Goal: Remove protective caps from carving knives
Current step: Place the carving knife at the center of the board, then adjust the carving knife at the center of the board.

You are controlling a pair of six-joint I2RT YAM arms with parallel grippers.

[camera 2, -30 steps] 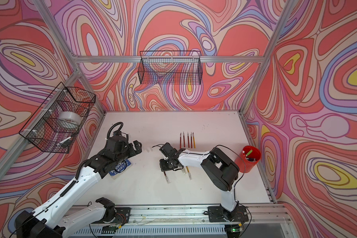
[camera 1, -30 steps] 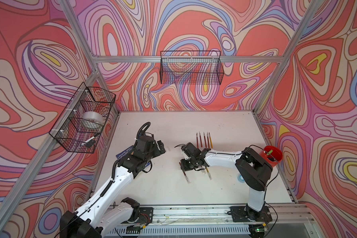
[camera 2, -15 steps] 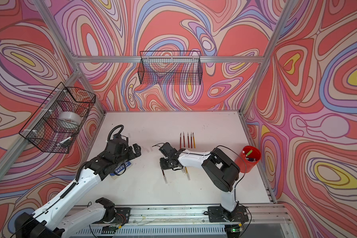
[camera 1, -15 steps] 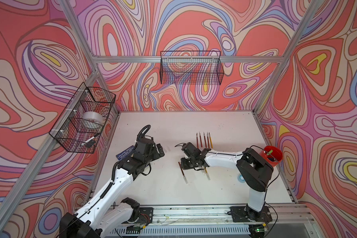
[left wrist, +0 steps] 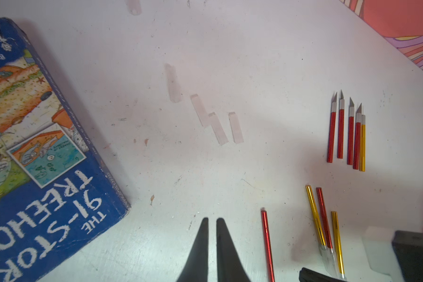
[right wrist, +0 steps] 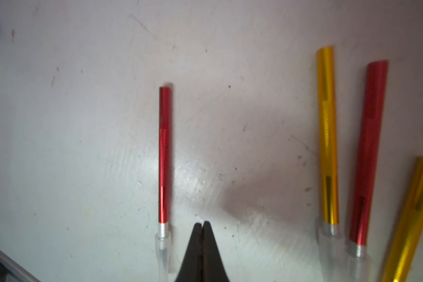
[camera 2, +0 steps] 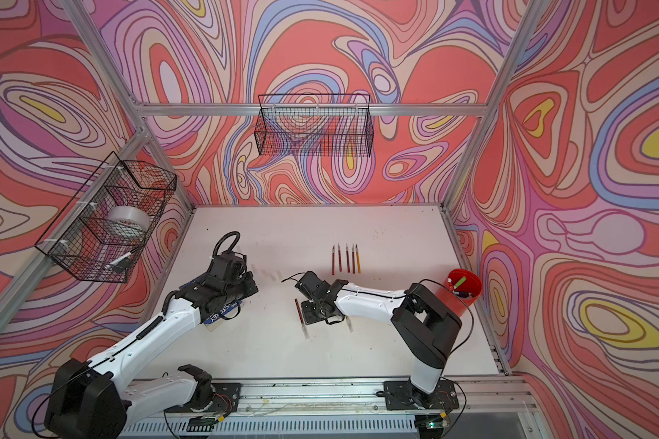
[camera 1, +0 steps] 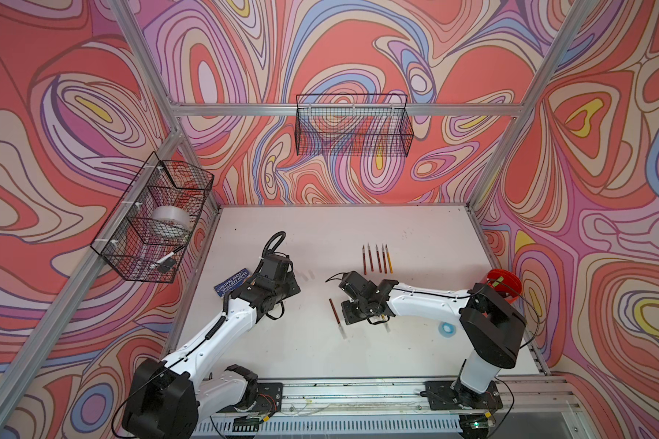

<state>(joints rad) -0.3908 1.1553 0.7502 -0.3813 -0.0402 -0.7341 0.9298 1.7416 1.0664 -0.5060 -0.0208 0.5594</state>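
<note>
Five uncapped carving knives (camera 1: 376,258) (left wrist: 347,131) lie in a row at mid-table. A lone red knife (right wrist: 164,156) (camera 1: 335,313) rests flat with its protective cap (right wrist: 163,249) on the blade end. My right gripper (right wrist: 202,223) is shut and empty, just beside that cap. Three more capped knives (left wrist: 324,219) lie close on its other side. My left gripper (left wrist: 212,219) hovers over bare table with its jaws almost touching and nothing between them. Several loose caps (left wrist: 217,129) lie ahead of it.
A blue book (left wrist: 34,146) lies under the left arm. By the right arm's base are a red cup (camera 1: 505,285) and a blue tape ring (camera 1: 446,328). Wire baskets hang on the back wall (camera 1: 352,129) and the left wall (camera 1: 156,220).
My left gripper has closed from wide open and has come down a little. The lone red knife now lies free, slightly left of the right gripper.
</note>
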